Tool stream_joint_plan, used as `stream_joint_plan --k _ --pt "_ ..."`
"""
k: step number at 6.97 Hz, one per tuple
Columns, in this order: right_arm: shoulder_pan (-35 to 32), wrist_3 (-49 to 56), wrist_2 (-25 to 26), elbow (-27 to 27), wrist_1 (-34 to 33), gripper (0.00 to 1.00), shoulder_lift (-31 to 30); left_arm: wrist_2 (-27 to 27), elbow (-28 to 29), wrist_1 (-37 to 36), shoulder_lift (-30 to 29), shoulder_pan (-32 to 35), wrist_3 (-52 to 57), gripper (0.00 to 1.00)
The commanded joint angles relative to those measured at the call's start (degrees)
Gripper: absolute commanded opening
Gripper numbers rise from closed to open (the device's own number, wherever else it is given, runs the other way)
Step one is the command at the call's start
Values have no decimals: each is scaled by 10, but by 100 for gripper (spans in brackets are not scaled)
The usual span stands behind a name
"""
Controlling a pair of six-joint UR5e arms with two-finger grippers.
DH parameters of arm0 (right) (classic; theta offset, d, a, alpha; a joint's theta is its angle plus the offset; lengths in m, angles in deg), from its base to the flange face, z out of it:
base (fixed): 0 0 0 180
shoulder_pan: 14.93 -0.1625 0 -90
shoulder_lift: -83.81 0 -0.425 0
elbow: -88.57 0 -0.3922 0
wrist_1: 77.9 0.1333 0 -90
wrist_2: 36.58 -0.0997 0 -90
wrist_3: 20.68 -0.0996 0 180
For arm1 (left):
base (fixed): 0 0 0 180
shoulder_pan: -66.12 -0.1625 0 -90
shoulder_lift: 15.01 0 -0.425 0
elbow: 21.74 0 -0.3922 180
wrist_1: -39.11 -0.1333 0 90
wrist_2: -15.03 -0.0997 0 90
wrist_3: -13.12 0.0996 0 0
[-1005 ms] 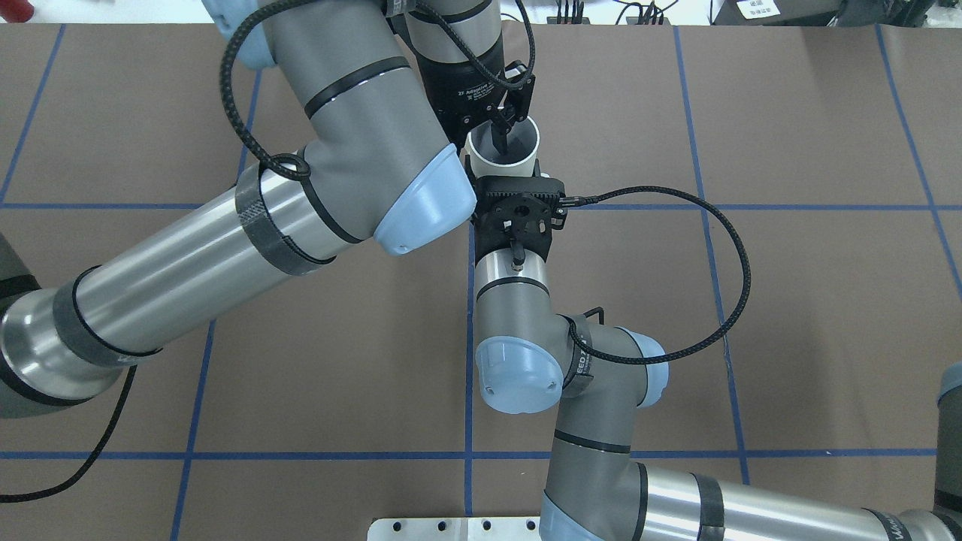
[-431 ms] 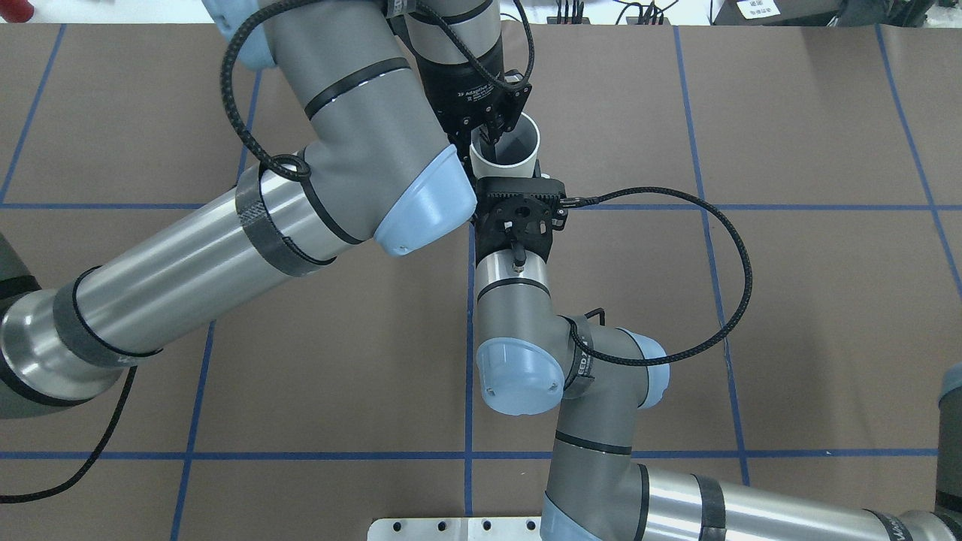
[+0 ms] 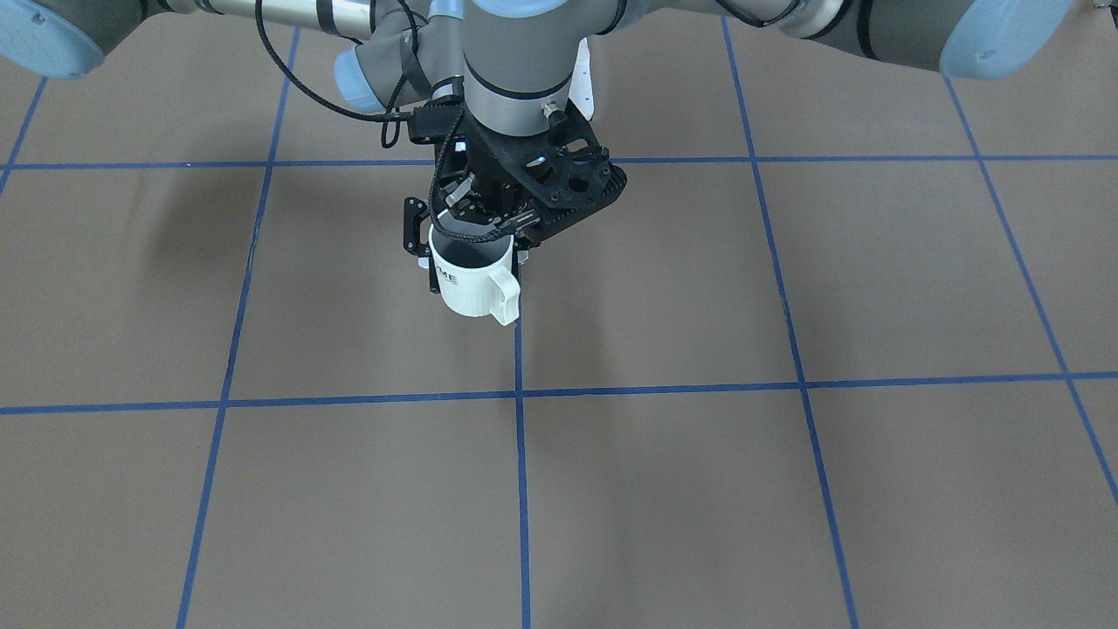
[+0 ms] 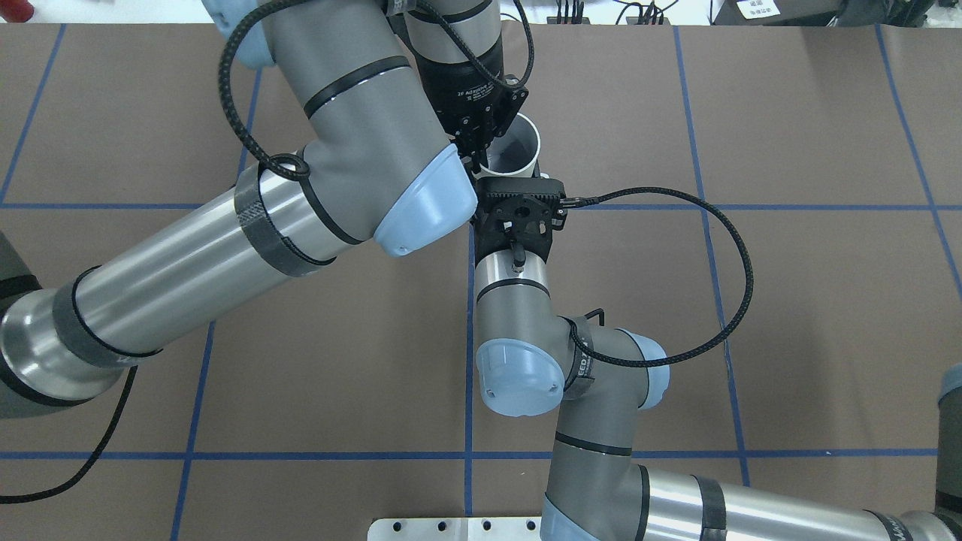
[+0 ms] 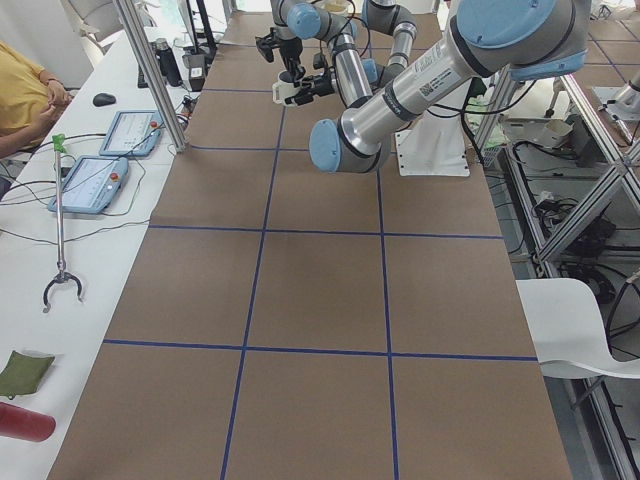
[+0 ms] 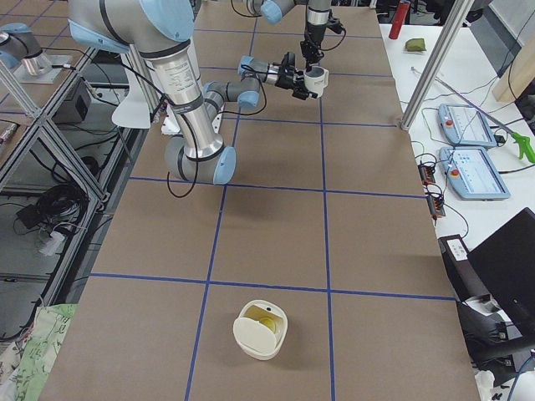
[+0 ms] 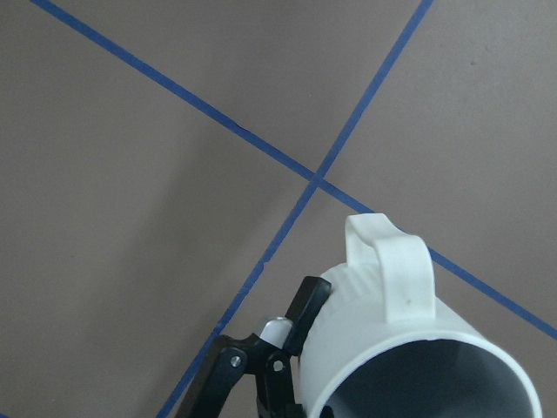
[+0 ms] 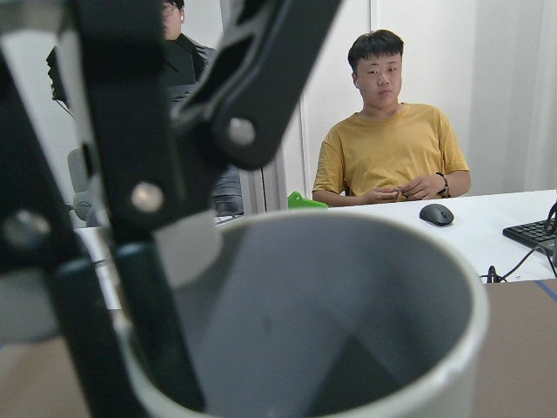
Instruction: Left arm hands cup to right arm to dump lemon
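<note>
Cup (image 3: 472, 284) hangs upright and clear of the desk (image 3: 786, 489), close to a crossing of the blue tape lines (image 3: 519, 489) in the desk's middle, with an arm on either side of it. A matte brown covering lies over the whole desk, and the tape splits it into large rectangles. Along the operators' side runs a white bench (image 5: 30, 250) carrying two control tablets (image 5: 90, 182), a reaching grabber (image 5: 60, 285) and a red cylinder (image 5: 20, 422). A person in a yellow shirt (image 8: 392, 157) sits there with hands together beside a computer mouse (image 8: 436, 214). Aluminium frames (image 5: 590, 150) stand behind the robot. Toward the desk's end on the robot's right sits a white rounded container (image 6: 261, 332) whose inside shows yellow-green. The cup is off-white with a squared handle (image 3: 505, 297) turned toward the operators, dark letters "ME" readable on its side, and a greyish inside. The left arm (image 4: 188, 270) brings its left tool (image 4: 481, 150) down from above, one finger inside the mouth and one outside, pinching the rim wall on the robot's side. The right arm (image 4: 511, 315) reaches forward level, and its right tool (image 3: 476, 262) is opening around the cup's body, a white fingertip (image 7: 277, 329) close to the wall.
</note>
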Motion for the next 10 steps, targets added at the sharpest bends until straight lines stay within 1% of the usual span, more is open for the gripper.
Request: stream_joint_plan --k 1,3,5,6,7,8,9,10 --pt "2 3 0 -2 1 100 -2 0 0 -1 -1 0 0 0" --pt "9 2 0 -6 0 100 -6 1 -18 0 -2 2 1 0" --pt "9 7 -6 -5 1 100 -28 1 -39 0 -1 15 1 0" --pt "8 7 -13 -4 2 100 -29 1 -48 0 1 24 8 0" --pt "1 9 -42 -3 8 100 -42 1 -62 -8 10 37 50 0" --pt "-14 31 -69 -2 44 100 -59 0 -86 -17 43 40 103 0" --pt "-40 104 -114 0 86 100 -70 0 -136 -17 103 51 149 0" --pt "-71 142 -171 2 116 100 -90 1 -187 -17 166 64 205 0"
